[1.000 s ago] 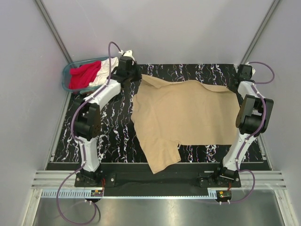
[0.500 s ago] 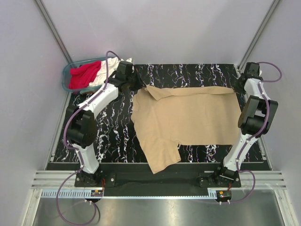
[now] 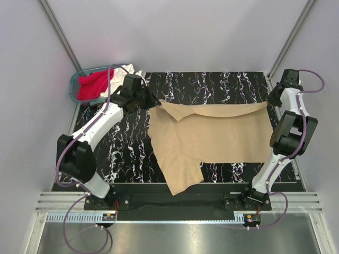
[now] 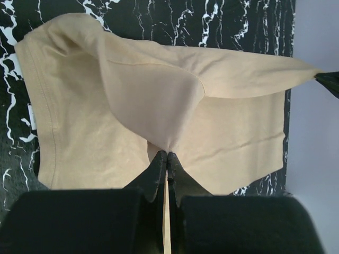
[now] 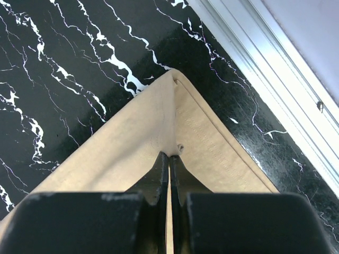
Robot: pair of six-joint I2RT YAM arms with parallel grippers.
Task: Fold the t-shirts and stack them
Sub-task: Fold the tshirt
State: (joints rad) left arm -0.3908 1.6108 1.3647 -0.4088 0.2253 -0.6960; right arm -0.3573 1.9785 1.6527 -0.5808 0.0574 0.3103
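From overhead, the tan t-shirt (image 3: 212, 138) lies spread across the middle of the black marbled table (image 3: 127, 145). Its far edge is stretched between the two arms, and one flap reaches over the near table edge at about 7 o'clock. The left gripper (image 3: 157, 103) is closed on the shirt's corner at 11 o'clock, where the cloth folds back in a loose triangle. The right gripper (image 3: 268, 102) is closed on the corner at 1 o'clock, near the table's right rail. Only this view takes in the teal basket (image 3: 73, 88) off the table's 10 o'clock corner, with the red t-shirt (image 3: 93, 84) inside and the white t-shirt (image 3: 125, 70) draped at its right end. The left wrist camera shows what the overhead cannot: the jaws pressed together on a bunched pinch of fabric, and the raised edge running taut to a dark tip at 3 o'clock. The right wrist camera shows its jaws pinching the hemmed corner just above the marbled surface.
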